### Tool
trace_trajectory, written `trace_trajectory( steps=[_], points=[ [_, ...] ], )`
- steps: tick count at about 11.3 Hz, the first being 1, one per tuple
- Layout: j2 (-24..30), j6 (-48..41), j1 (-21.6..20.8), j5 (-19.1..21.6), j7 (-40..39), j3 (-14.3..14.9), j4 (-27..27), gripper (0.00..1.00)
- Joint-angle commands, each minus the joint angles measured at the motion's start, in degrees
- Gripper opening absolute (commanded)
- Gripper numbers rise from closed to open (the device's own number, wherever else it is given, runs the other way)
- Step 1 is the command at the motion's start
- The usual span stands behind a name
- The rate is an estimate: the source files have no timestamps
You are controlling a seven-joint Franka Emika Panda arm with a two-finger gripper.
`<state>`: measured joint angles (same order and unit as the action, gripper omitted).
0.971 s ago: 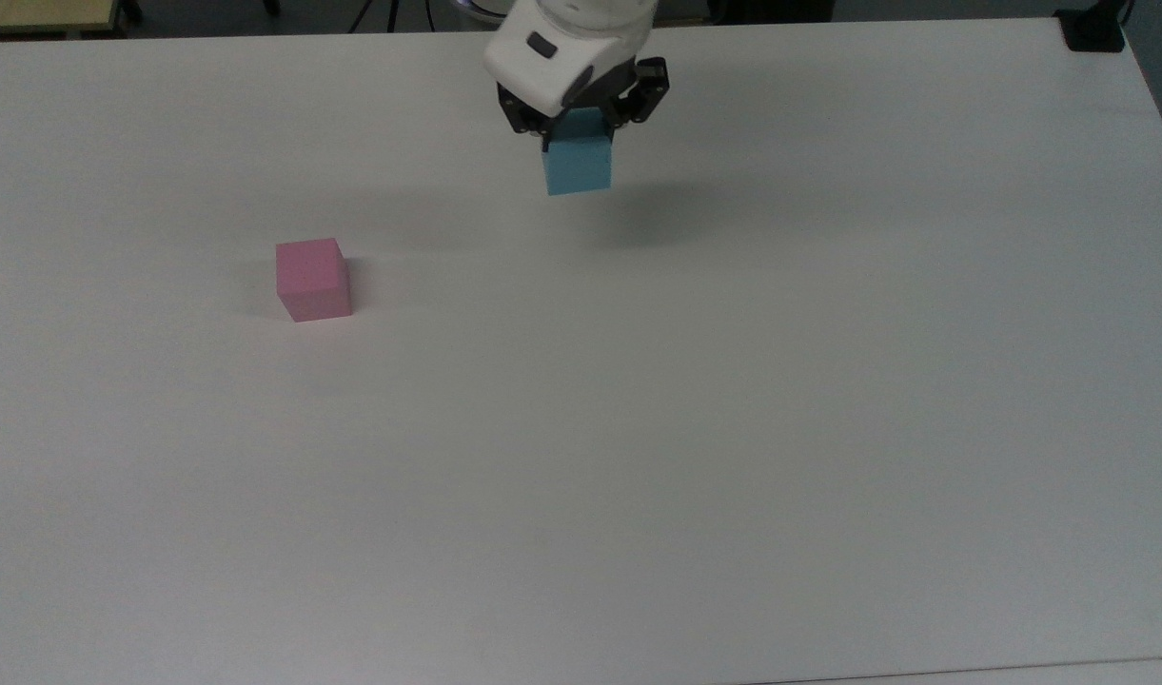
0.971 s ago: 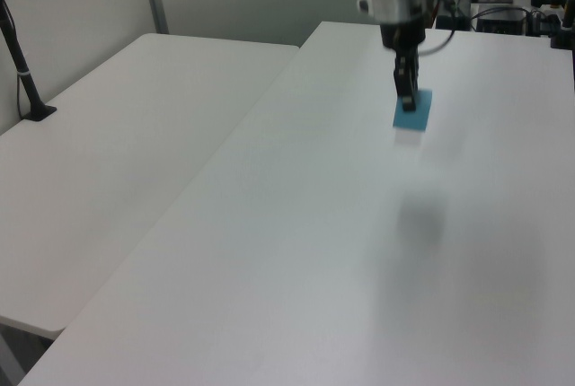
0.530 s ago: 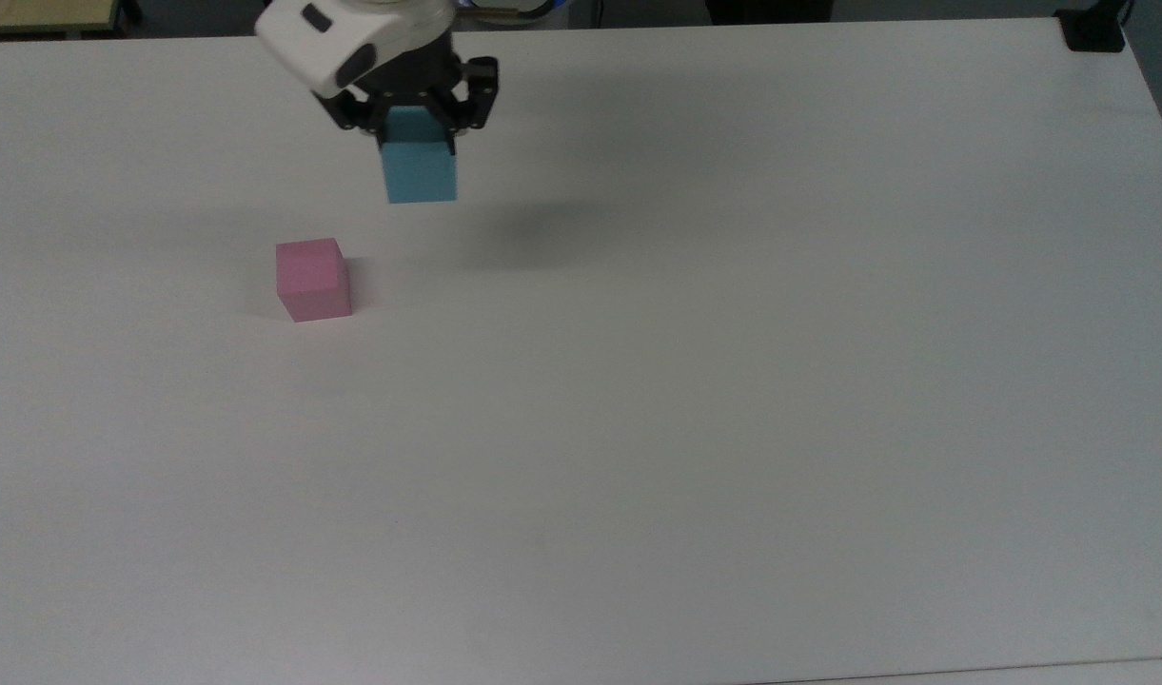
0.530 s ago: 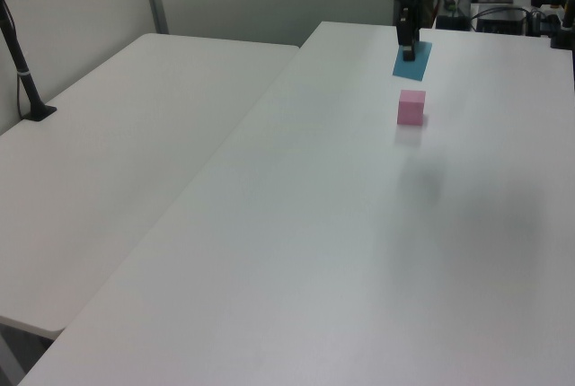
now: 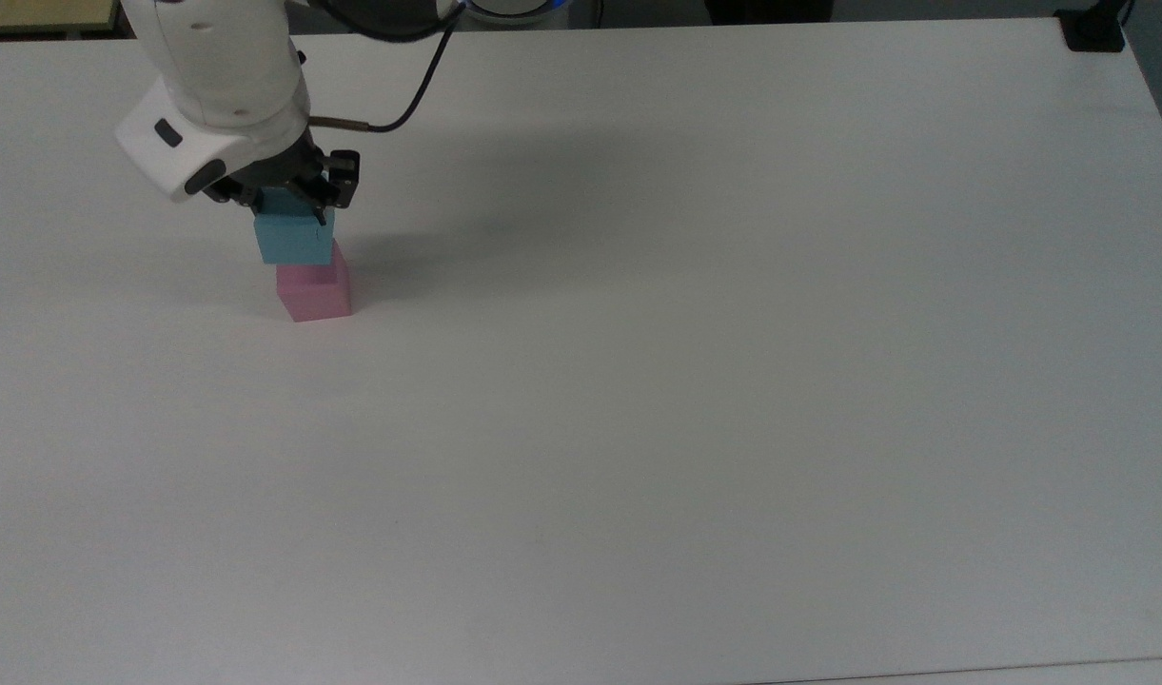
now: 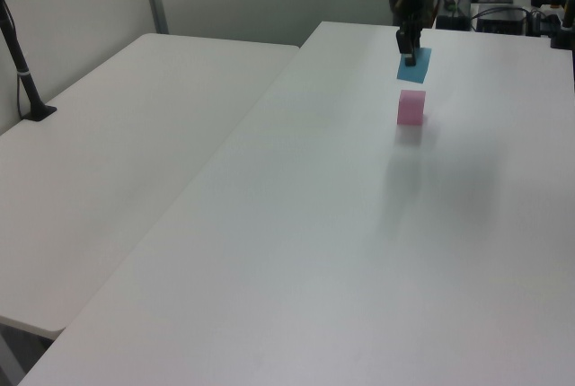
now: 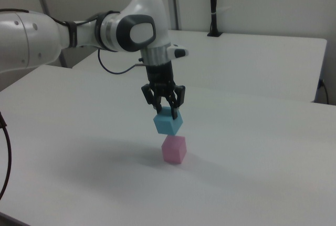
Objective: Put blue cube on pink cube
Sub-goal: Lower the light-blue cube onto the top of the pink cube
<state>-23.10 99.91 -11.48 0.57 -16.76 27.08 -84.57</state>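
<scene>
Small pastel pink matte cube (image 7: 174, 149) sits on the white matte tabletop (image 7: 252, 163), nearer the right view's camera than the arm. Directly above it, apart by a slim gap, hangs the small sky-blue matte cube (image 7: 168, 122), tilted. Black two-finger gripper (image 7: 163, 108) clenches the blue cube's upper part from above. Behind: white jointed arm (image 7: 105, 29), second white table (image 7: 252, 63).

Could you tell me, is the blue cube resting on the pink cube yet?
Not yet. The hand holds the blue cube above the pink cube; the right view shows a gap between them.
</scene>
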Motion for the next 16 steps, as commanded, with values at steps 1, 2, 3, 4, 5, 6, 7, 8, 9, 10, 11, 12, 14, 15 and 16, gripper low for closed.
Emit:
trace_trajectory(
  steps=[1,2,3,4,5,6,7,8,9,10,11,12,14,15,16],
  points=[
    [-1.59,2.74,-0.3,1.63,-3.19,1.93,-0.33,0.25],
    [-1.68,2.92,-0.3,1.8,-4.24,1.93,-1.11,0.25],
    [-1.68,3.7,-0.3,2.33,-5.03,1.93,-1.9,0.26],
    [-1.68,4.32,-0.3,2.51,-5.3,1.93,-2.69,0.27],
    [-1.77,5.37,-0.3,2.77,-5.39,1.93,-3.57,0.27],
    [-1.77,7.21,-0.39,3.47,-5.39,1.93,-4.97,0.28],
    [-1.86,8.45,-0.39,4.26,-5.39,1.93,-5.77,0.29],
    [-1.94,8.89,-0.39,4.35,-5.57,1.93,-6.21,0.33],
    [-2.03,9.33,-0.48,4.36,-6.61,1.93,-7.18,0.49],
    [-2.03,10.21,-0.48,4.36,-7.23,2.02,-8.32,0.77],
    [-2.03,10.74,-0.48,4.36,-7.15,2.02,-8.76,1.0],
    [-1.95,10.74,-0.39,4.44,-7.15,2.02,-8.77,1.0],
    [-1.94,10.92,-0.3,4.36,-7.15,2.28,-8.86,1.0],
    [-1.94,11.09,-0.39,4.44,-7.15,3.32,-8.68,1.0],
    [-1.51,11.09,-0.39,4.62,-7.15,3.68,-8.51,1.0]
  ],
)
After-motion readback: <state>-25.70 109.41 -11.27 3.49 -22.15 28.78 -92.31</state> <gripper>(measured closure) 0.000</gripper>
